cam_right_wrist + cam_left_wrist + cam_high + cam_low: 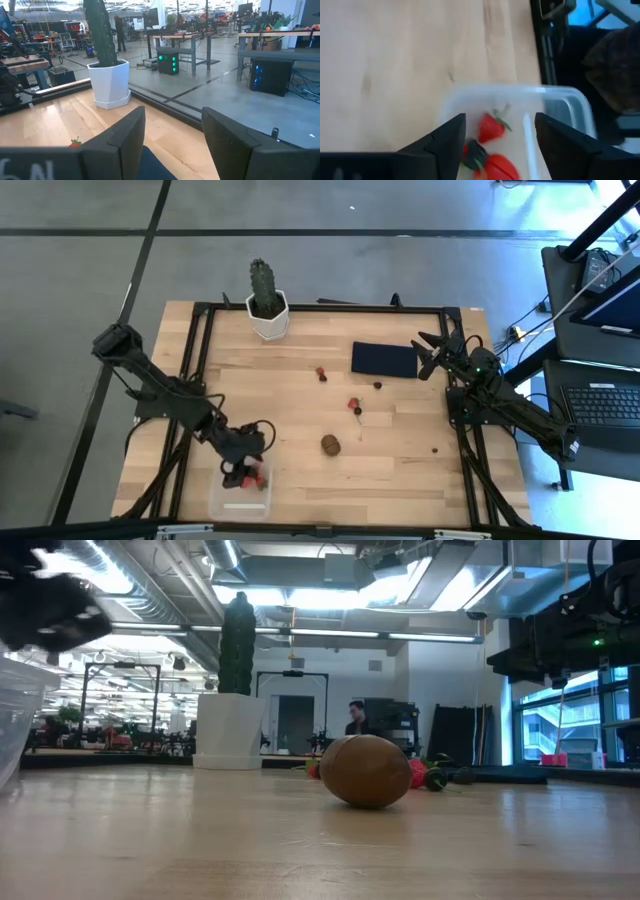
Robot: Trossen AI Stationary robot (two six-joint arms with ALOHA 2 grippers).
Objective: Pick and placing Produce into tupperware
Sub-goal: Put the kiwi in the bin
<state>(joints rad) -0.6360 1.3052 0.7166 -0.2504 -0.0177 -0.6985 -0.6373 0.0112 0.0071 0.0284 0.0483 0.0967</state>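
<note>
Left gripper (247, 471): positioned over the tupperware (238, 502) at the table's (300, 480) near edge, toward the left corner. Fingers (451, 136) spread apart, holding nothing, as the left wrist view shows.

Tupperware: clear plastic box with rounded corners. Contents: two strawberries (491, 127), lying loose between the spread fingers, one with a green stem.

Right gripper (432, 352): raised near the table's right edge, beside the dark navy rectangle (384, 360). Fingers (125, 135) apart with nothing between them.

Kiwi (331, 444): brown oval fruit, on the bare wood near the table's middle, toward the near edge.

Loose strawberries: one cluster (355, 406) on the table's middle, just beyond the kiwi; another (321, 373) nearer the navy rectangle's left end.

Dark berries: one (378, 385) just in front of the navy rectangle; one (434, 449) near the right edge.

Cactus (264, 288): green, upright in a white pot (268, 322) at the table's far edge.
</note>
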